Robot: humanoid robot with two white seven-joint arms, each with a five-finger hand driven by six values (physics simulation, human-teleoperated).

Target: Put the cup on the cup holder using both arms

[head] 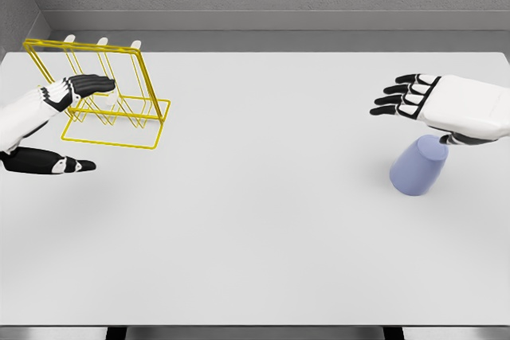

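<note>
left arm [20, 117]: cut off by the left edge; hand covers part of the rack [111, 97]
right arm [486, 113]: cut off at right edge
cup [418, 166]: top in view just below right hand [430, 101]

We see a wide bare stretch of the white flat table [255, 236] between the yellow wire-frame cup holder [111, 97] at far left and the pale blue tapered cup [418, 166] at right, with nothing standing in it. The left hand [68, 117] flanks the holder's near left side. The right hand [434, 105] hangs spread just above the cup.
</note>
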